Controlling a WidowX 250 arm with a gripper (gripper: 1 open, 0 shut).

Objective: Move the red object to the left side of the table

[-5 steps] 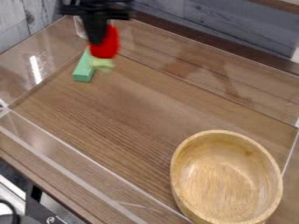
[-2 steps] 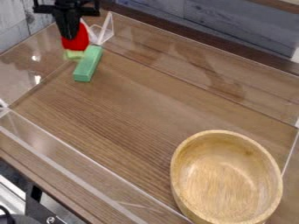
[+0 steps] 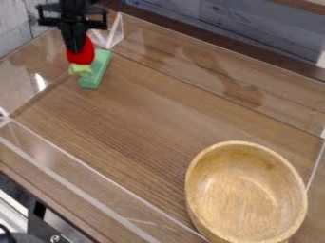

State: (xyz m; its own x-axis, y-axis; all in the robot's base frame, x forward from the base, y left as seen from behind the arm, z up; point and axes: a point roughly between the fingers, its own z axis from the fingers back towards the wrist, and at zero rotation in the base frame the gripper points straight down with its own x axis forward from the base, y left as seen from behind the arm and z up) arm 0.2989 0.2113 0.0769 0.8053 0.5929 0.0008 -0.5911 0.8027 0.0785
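Evidently gripper (image 3: 78, 46) closed on red object (image 3: 80, 57) from above; item judged light, rigid, glossy-slick; rounded flanks best hold; green block (image 3: 95, 70) beside

Loads of open tabletop (image 3: 165, 119) through the middle; the wooden bowl (image 3: 248, 195) hogs the near right corner, green block (image 3: 97, 70) sits far left by the clear walls (image 3: 112, 30).
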